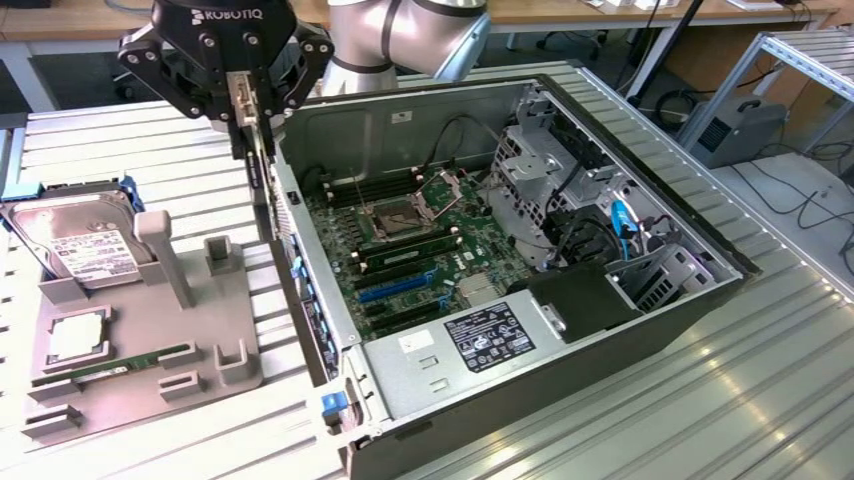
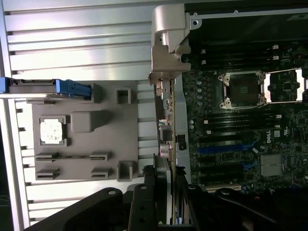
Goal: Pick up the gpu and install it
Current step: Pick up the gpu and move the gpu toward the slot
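My gripper [image 1: 240, 98] hangs at the exterior view's upper left, shut on the gpu [image 1: 242, 122]. The gpu is a thin dark card held on edge, its silver bracket at the upper end. It is in the air over the near wall of the open computer case [image 1: 320, 330], between the grey holder and the motherboard [image 1: 414, 250]. In the wrist view the gpu [image 2: 164, 125] runs edge-on out of my gripper [image 2: 166, 185] to its silver bracket [image 2: 168, 43]. The blue expansion slots [image 2: 219, 149] lie beside it, lower down in the case.
A grey holder [image 1: 200, 300] on the exterior view's left carries a hard drive [image 1: 80, 250], a processor [image 1: 76, 338] and a RAM stick [image 1: 114, 365]. Inside the case stand a drive cage [image 1: 534, 170], cables and a power supply [image 1: 487, 335]. The table is ribbed metal.
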Robot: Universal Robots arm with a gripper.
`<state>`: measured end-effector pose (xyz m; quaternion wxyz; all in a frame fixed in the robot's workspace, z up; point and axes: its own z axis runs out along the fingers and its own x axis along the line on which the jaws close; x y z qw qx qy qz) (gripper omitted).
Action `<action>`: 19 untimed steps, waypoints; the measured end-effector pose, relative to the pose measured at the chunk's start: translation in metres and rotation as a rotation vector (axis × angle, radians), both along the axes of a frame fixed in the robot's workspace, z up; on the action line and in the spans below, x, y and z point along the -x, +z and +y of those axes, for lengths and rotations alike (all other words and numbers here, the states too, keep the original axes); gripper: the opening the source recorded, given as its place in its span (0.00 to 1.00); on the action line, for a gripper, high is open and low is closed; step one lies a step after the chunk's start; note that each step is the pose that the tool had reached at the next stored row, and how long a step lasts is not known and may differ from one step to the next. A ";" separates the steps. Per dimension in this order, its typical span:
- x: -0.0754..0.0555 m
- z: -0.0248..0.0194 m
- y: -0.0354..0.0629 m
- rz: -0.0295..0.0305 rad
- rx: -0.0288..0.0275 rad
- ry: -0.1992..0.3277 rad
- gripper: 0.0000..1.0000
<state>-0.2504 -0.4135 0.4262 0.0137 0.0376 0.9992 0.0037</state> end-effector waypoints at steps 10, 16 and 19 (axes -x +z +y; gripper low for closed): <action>-0.007 0.0000 0.0000 0.0000 0.0000 0.000 0.27; -0.011 0.0000 0.0000 0.0000 0.0000 0.000 0.27; -0.013 0.0000 0.0000 0.0000 0.0000 0.000 0.27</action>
